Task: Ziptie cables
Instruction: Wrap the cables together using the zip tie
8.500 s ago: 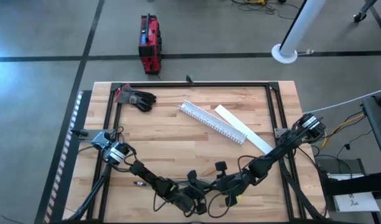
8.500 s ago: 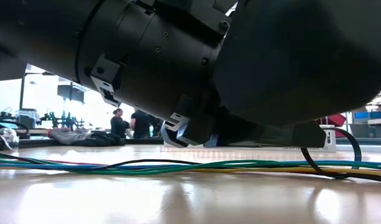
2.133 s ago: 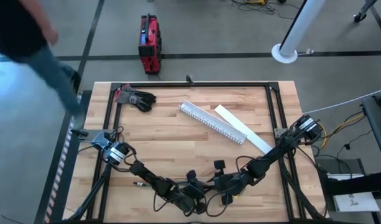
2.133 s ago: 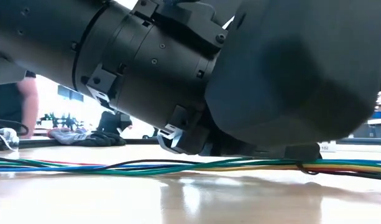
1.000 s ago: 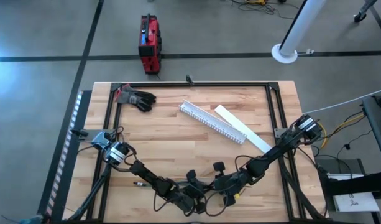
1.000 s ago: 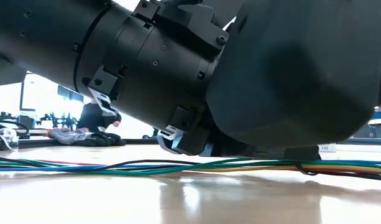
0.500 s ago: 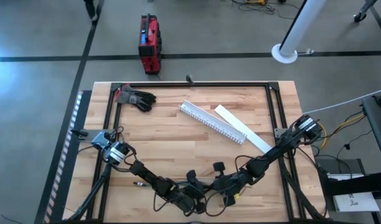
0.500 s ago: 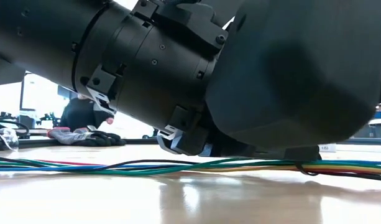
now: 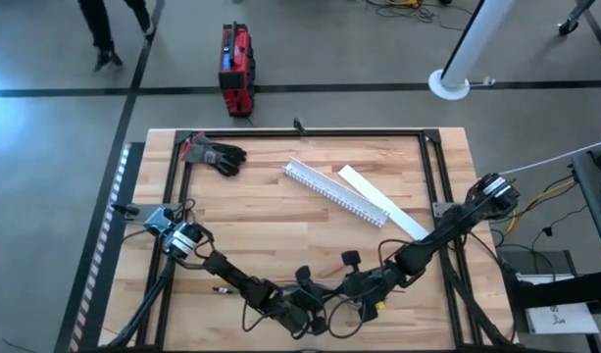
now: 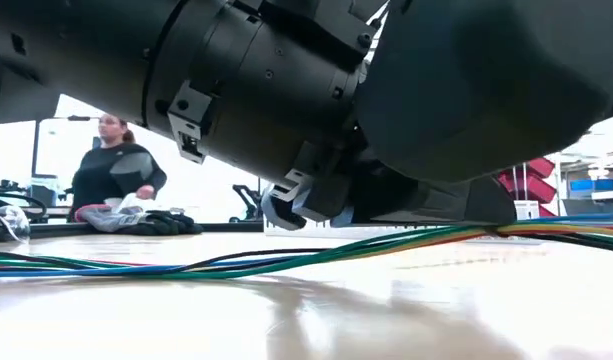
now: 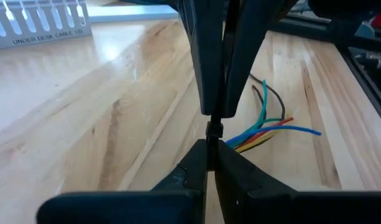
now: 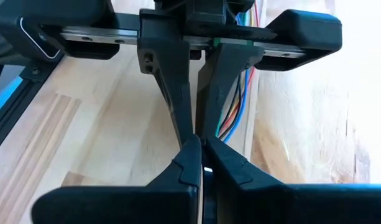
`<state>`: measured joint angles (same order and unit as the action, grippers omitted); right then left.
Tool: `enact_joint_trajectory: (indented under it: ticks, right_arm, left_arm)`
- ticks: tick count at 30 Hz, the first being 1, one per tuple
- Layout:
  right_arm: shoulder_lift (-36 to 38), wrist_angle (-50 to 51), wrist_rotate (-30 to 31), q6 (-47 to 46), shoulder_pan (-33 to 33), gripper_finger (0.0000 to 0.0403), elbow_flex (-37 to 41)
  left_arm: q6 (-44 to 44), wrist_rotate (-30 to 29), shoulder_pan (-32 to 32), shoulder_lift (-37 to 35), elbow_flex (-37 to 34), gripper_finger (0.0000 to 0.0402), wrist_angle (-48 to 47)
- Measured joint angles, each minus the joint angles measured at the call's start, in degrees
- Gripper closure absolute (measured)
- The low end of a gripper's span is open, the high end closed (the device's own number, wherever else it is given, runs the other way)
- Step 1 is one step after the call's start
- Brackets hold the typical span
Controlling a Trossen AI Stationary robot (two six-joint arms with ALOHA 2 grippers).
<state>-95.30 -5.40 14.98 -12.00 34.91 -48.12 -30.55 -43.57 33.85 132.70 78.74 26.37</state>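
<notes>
Tools, two, meeting tip to tip at the desk's (image 9: 280, 226) near edge. Left tool (image 11: 210, 163): fingers pressed together, clenched on a thin dark strip that cannot be identified. Right tool (image 12: 201, 163): fingers likewise pressed together, a pale sliver between the tips; what it is cannot be made out. From above both tools are lost in the dark tangle of arm links; the grip itself shows only in the wrist views.

Cables (image 11: 265, 127): green, blue, red, yellow and dark strands, fanned loose on the wood just beyond the tools. In the low view they run along the desk (image 10: 236, 265) and rise toward the right, passing below the arm housings that fill most of that picture.

Channel (image 9: 334, 191), white, slotted, with flat lid (image 9: 383, 203) beside it, mid-desk, well apart from the tools. Glove (image 9: 217, 154), dark, at the far left corner. Red case (image 9: 235, 67) on the floor beyond. Person (image 10: 114, 170) behind the desk, partly cut off.
</notes>
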Motion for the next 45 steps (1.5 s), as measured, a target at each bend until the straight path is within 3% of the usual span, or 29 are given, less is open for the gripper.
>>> enact_joint_trajectory:
  ticks: [12, 29, 35, 42, 45]
  right_arm:
    - [-2.7, -1.4, 0.0, -1.0, 0.1, 0.0402, -0.2]
    - [-2.8, -0.7, 0.0, -0.8, 0.1, 0.0402, -0.1]
    - [-2.8, -0.6, -0.2, 0.6, 0.1, 0.0402, -0.1]
    - [-2.8, -0.7, -0.6, 2.0, 0.1, 0.0403, -0.1]
    - [-2.7, -0.6, -0.6, 2.6, 0.1, 0.0403, -0.1]
  left_arm:
    - [5.7, 1.1, 0.0, 0.4, -0.3, 0.0388, 3.3]
    - [7.4, 0.7, -0.4, 0.3, 0.0, 0.0313, 5.7]
    - [7.4, 0.7, -0.7, 0.3, 0.0, 0.0329, 5.8]
    - [7.5, 0.7, -0.9, 0.3, 0.0, 0.0388, 5.5]
    - [7.3, 0.7, -0.9, 0.3, 0.0, 0.0392, 5.4]
